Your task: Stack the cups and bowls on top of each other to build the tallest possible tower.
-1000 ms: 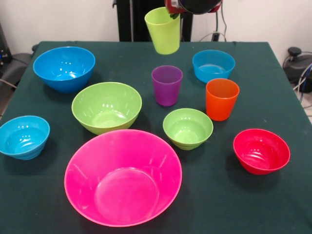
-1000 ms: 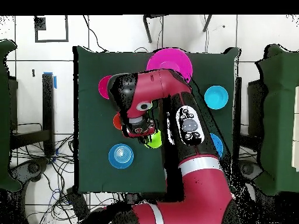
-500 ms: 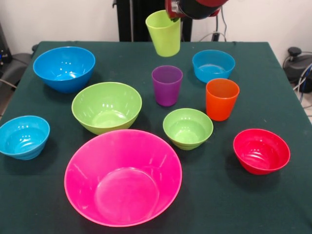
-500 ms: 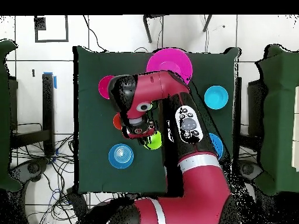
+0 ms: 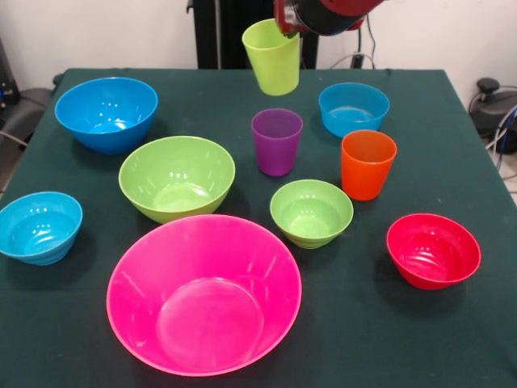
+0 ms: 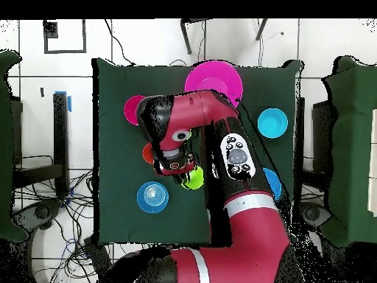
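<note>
My gripper (image 5: 284, 28) is shut on the rim of the lime green cup (image 5: 272, 58), which hangs slightly tilted in the air above the table's far side. From overhead, the gripper (image 6: 180, 166) sits under the arm's wrist with the cup (image 6: 194, 177) beside it. Just below the held cup stands the purple cup (image 5: 276, 141), and the orange cup (image 5: 367, 164) is to its right. The bowls stand apart: huge pink (image 5: 203, 293), large green (image 5: 177, 177), large blue (image 5: 107, 113), small green (image 5: 311, 212), red (image 5: 433, 250), and light-blue ones (image 5: 39, 226) (image 5: 353, 108). No tower shows.
The dark green table (image 5: 452, 129) holds everything upright and singly. The arm (image 6: 221, 140) covers much of the table's middle in the overhead view. Cables and equipment lie off the table's edges.
The lime green cup has sunk a little and drifted slightly right in the front view, still held. Nothing on the table has moved.
</note>
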You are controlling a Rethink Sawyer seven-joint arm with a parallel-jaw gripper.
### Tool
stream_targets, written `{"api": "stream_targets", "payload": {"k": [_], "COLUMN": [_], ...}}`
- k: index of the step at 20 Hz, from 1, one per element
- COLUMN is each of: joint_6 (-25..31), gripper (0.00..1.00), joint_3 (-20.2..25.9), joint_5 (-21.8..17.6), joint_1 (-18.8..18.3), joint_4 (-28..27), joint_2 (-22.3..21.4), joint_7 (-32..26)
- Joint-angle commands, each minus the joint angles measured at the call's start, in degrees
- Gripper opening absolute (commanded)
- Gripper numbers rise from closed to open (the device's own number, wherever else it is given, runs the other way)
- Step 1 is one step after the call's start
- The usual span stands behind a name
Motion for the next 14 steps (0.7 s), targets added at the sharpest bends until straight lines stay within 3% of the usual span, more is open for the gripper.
{"api": "stream_targets", "payload": {"k": [1, 14], "joint_6": [-8.0, -7.4], "gripper": [0.0, 0.0], "joint_3": [3.9, 4.5], "joint_5": [-3.2, -3.4], "joint_1": [-0.2, 0.0], "joint_4": [0.0, -1.7], "joint_2": [3.1, 4.8], "joint_7": [-7.6, -8.7]}}
